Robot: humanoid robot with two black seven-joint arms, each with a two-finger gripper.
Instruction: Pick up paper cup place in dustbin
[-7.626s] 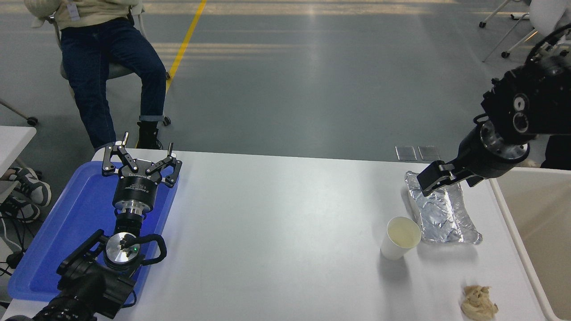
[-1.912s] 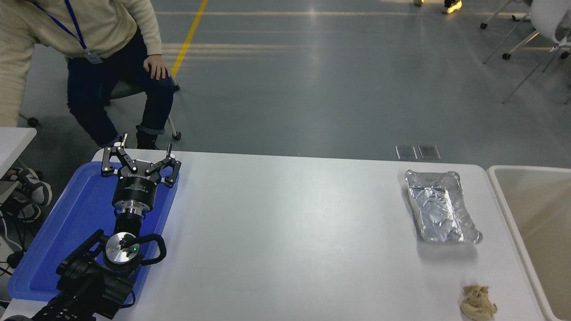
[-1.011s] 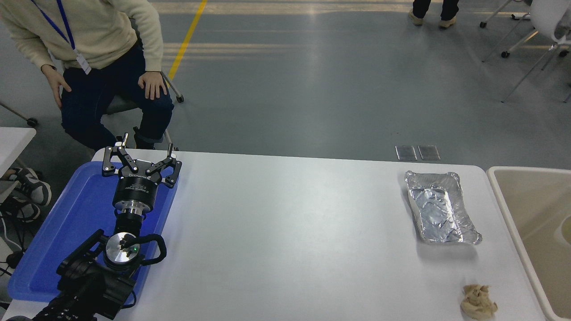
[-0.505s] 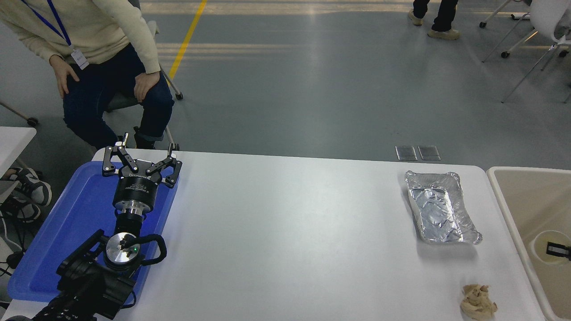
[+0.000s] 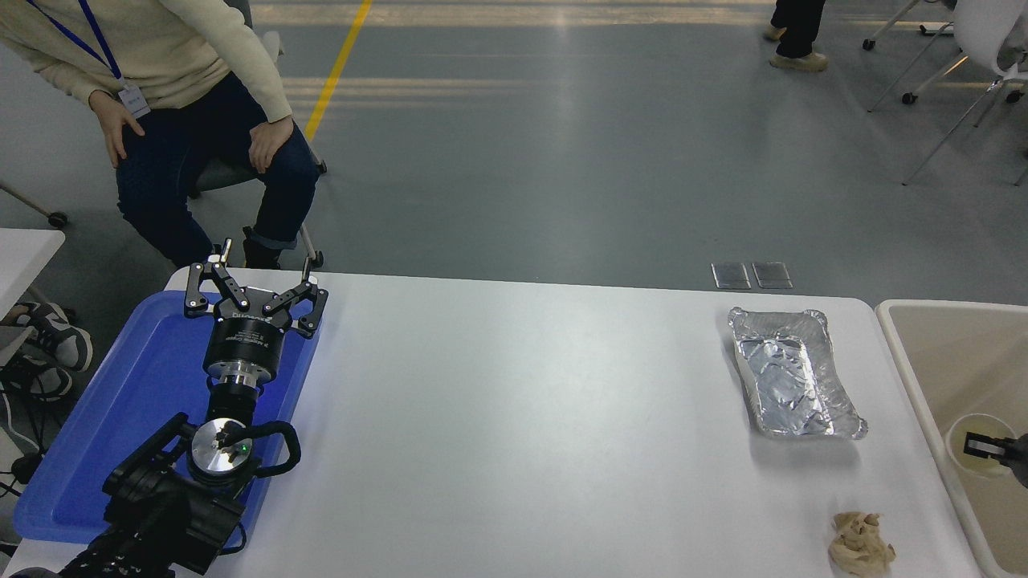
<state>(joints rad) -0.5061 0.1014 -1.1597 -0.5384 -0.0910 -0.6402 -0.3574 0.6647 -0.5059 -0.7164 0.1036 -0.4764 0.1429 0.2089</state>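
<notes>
- The right tool [image 5: 993, 446] at the right edge is open at the rim of the paper cup [image 5: 975, 436] in the dustbin [image 5: 899, 345].
- The cup looks light, thin, easily crushed; the rim seems its stiffest hold.
- The left tool [image 5: 249, 282], lower left, rests spread apart.

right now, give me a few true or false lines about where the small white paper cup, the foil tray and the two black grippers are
1. The small white paper cup stands on the white table. False: it is inside the large beige plastic dustbin, with the right black gripper open at its rim.
2. The crinkled silver foil tray lies on the table near the dustbin. True.
3. The left black gripper is shut on the foil tray. False: it is open, parked above the flat blue tray.
4. A crumpled tan wad lies on the table, nearer the camera than the foil tray. True.
5. A seated person is touching the table. False: the person's hands rest on their legs.
</notes>
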